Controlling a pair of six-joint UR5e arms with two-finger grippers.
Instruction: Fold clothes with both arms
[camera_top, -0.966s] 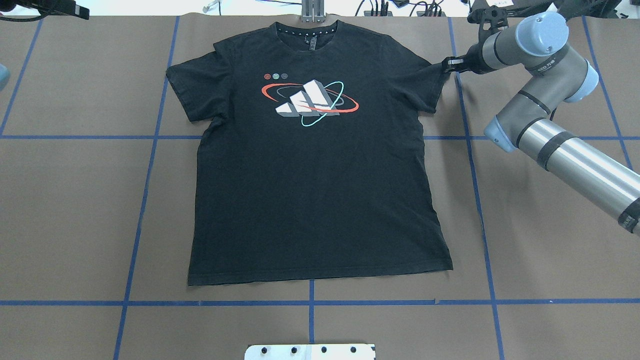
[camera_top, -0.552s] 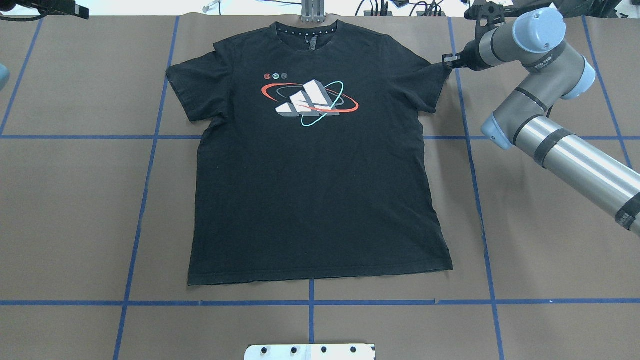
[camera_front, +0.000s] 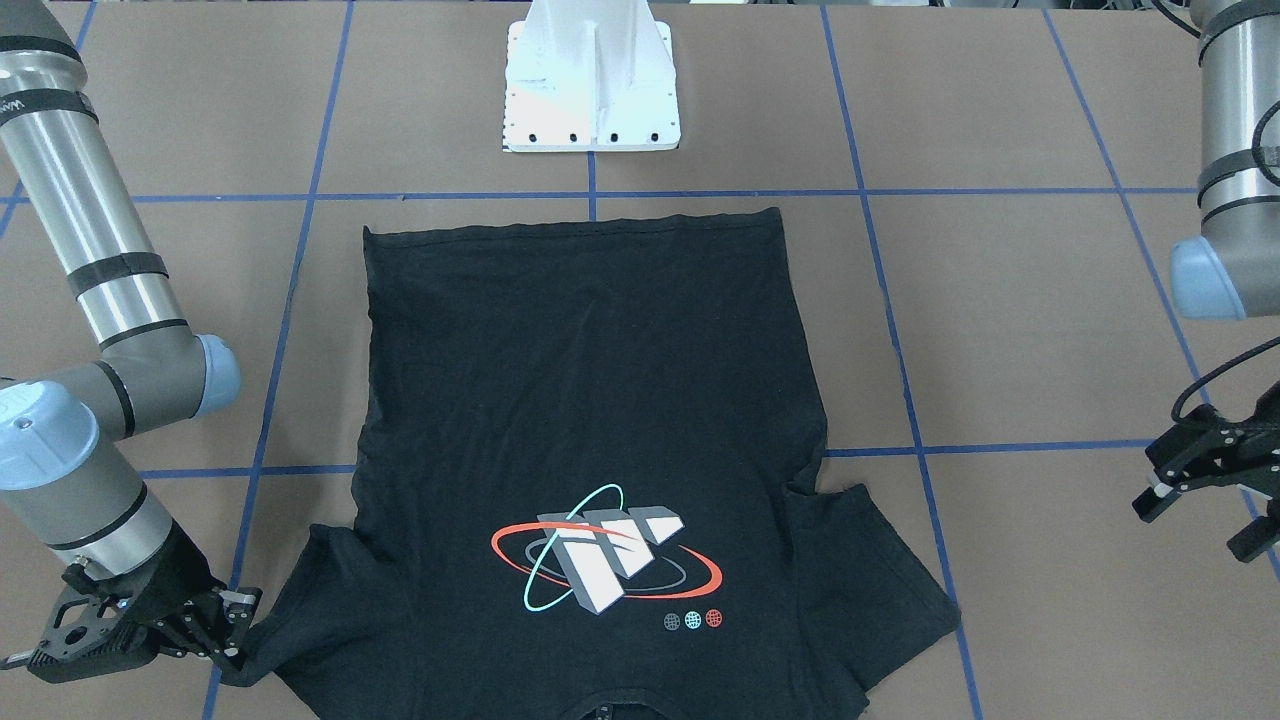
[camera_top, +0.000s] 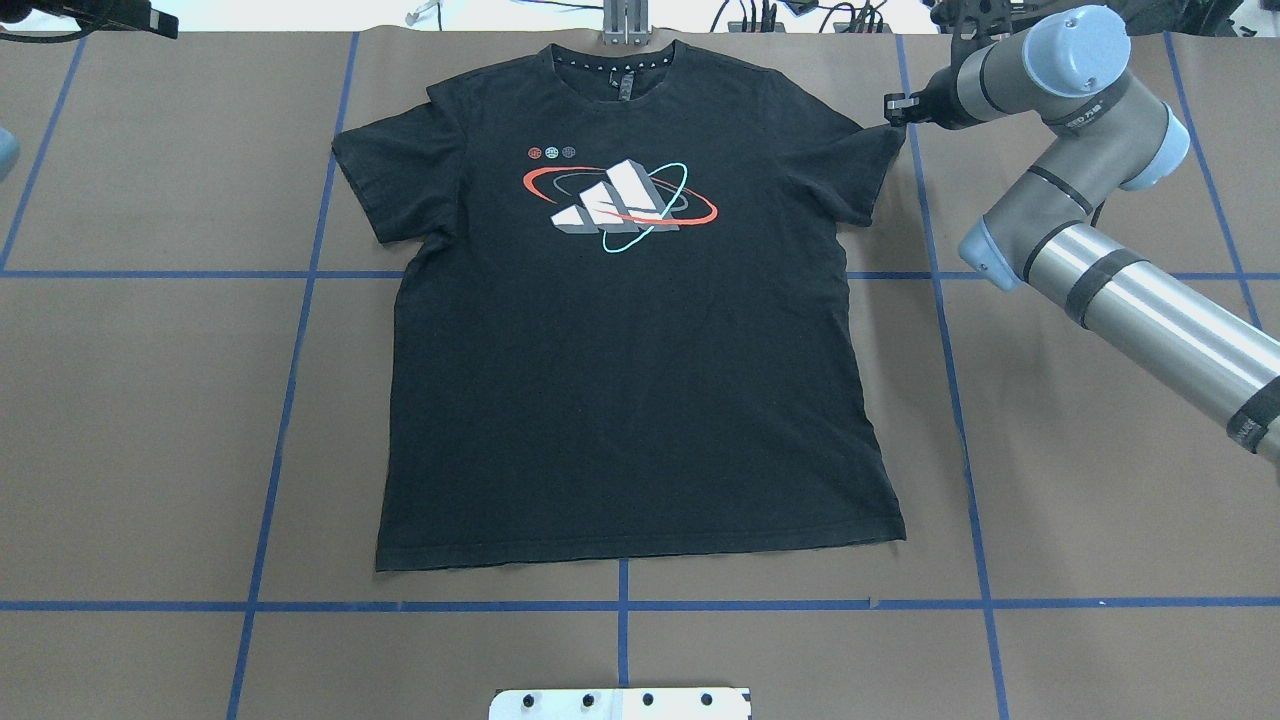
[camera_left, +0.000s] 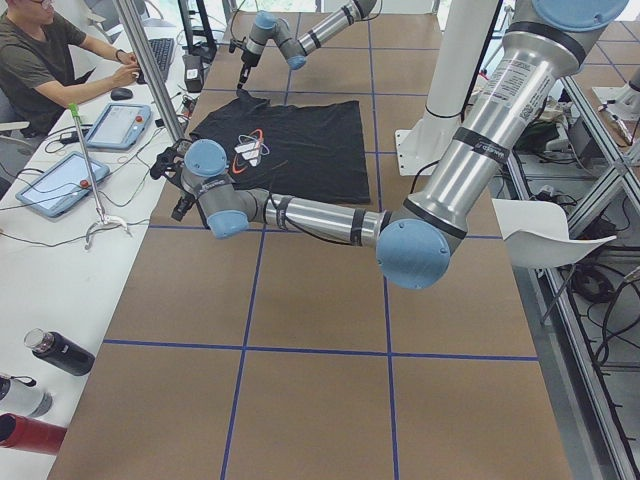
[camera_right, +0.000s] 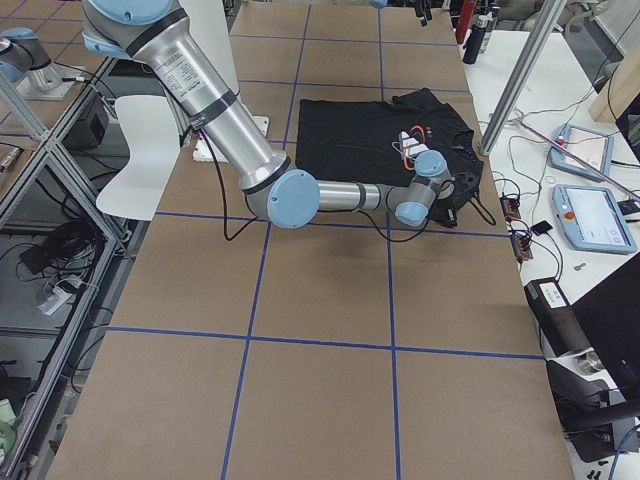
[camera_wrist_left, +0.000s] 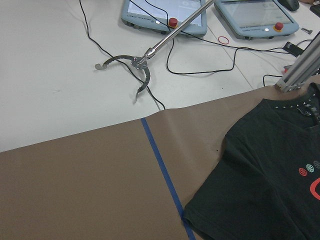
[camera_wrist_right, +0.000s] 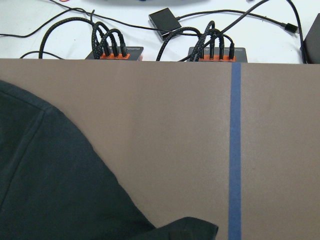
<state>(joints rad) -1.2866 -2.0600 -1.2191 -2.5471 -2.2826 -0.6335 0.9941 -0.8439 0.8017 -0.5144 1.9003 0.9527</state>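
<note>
- The right gripper (camera_front: 238, 628) sits low at the far table edge with its two black fingers closed, their tips against the outer corner of the black T-shirt (camera_top: 640, 400)'s sleeve (camera_top: 862, 165). Whether any cloth is pinched between them cannot be told.
- Its wrist camera looks down on that sleeve corner, slightly rumpled, lying beside a strip of blue tape (camera_wrist_right: 234, 150).
- The right arm (camera_top: 1130, 300) reaches in over the table's right side, elbow bent toward the collar end of the shirt.
- The left gripper (camera_front: 1193, 530) hangs with its fingers spread wide and nothing between them, well apart from the shirt's other sleeve (camera_front: 880, 590).
- The left arm (camera_front: 1235, 150) comes down near that corner of the table.
- The T-shirt lies flat and print-up in the middle of the brown-papered table (camera_top: 150, 400). Its collar is at the far edge and its hem toward the white pedestal base (camera_front: 592, 80).
- The print (camera_top: 620, 208), white-grey blocks ringed in red and cyan, faces up on the chest.
- Beyond the table, a seated person (camera_left: 40, 60) works at a white desk with two touch-screen pendants (camera_wrist_left: 162, 12).
</note>
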